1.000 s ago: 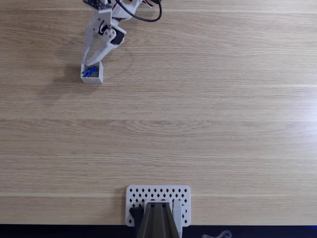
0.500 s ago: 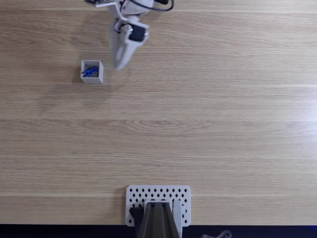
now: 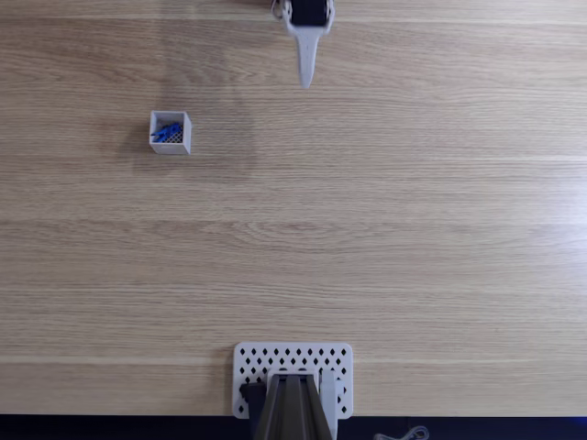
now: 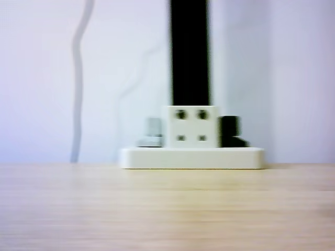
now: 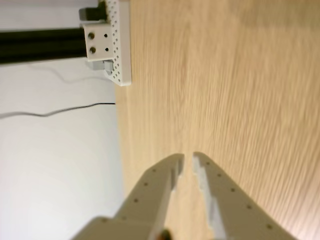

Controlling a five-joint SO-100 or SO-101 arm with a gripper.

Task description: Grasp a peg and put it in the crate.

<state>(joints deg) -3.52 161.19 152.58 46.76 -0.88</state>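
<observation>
Peg [image 3: 167,134] lies inside crate [image 3: 171,132], blue against dark mesh bottom. Crate sits on tabletop [image 3: 385,229], well left of hand [image 3: 305,82] in fixed view. Hand hangs near top edge, tip pointing down frame, well apart from crate, holding nothing. Wrist view: hand [image 5: 188,158] fingers nearly together, narrow slit between tips. White perforated plate [image 3: 293,365] at bottom edge, far from crate.

Fixed view top-down; other view table-level; both show plate [image 3: 293,365].
</observation>
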